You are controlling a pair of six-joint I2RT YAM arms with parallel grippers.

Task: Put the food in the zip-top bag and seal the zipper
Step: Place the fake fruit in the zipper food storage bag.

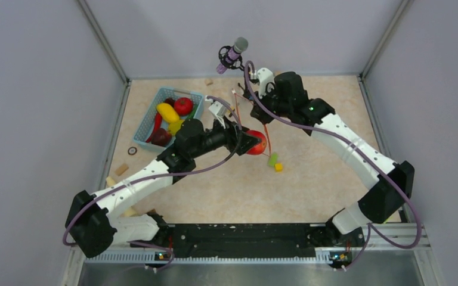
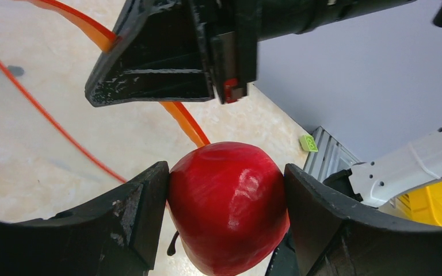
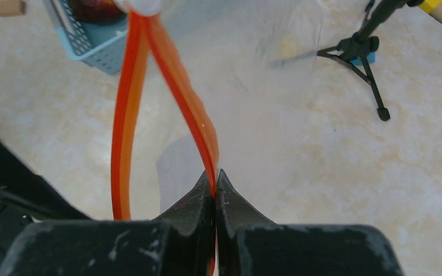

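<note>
A light-blue basket (image 1: 146, 119) sits at the far left of the bench (image 1: 322, 173). In it lie a banana (image 1: 167, 111), a tomato (image 1: 183, 105), a chili (image 1: 157, 124) and a dark piece (image 1: 161, 137). A microphone (image 1: 234, 52) on a small tripod stands at the far edge, behind both arms. A green block (image 1: 272, 159) and a yellow block (image 1: 278, 167) lie just beside each other on the bench, near the middle.

The zip-top bag (image 3: 178, 164) is lifted off the bench at the centre. Its zipper (image 3: 175, 98) is parted into two orange strips that form a narrow loop. The right tool (image 3: 214, 184) is pinched tight on one of these strips, fingertips together with only the strip between them. The left tool (image 2: 225, 195) is spread about as wide as a red fruit (image 1: 257, 143) and grips it on both sides. The fruit hangs just beside the zipper, on the near side of the right tool. Whether it is already inside the clear film cannot be told.
</note>
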